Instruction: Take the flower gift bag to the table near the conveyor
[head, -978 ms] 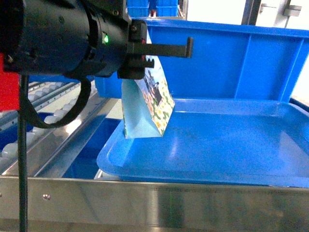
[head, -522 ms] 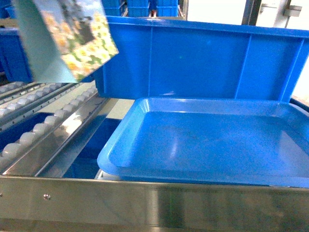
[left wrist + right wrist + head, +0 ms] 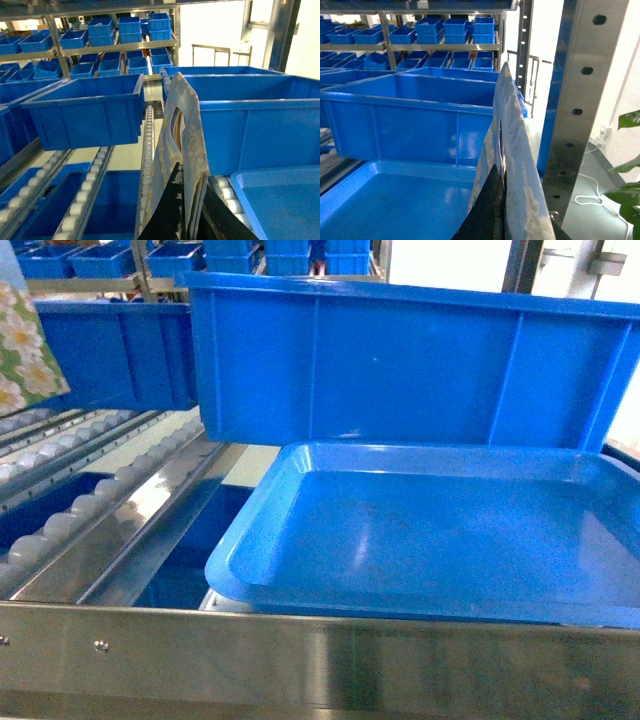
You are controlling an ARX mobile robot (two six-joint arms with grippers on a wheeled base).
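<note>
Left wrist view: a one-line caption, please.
Left gripper shut on flower gift bag, held upright above conveyor rollers.

flower gift bag (image 3: pixel 22 355) cut off at head view's left edge, table unseen

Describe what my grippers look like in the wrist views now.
Only fingers show, at the bottom of each wrist view. The left fingers are matte black, flat and tapering; the right fingers look the same. No cables or markings are visible, and the head view shows neither arm.
</note>
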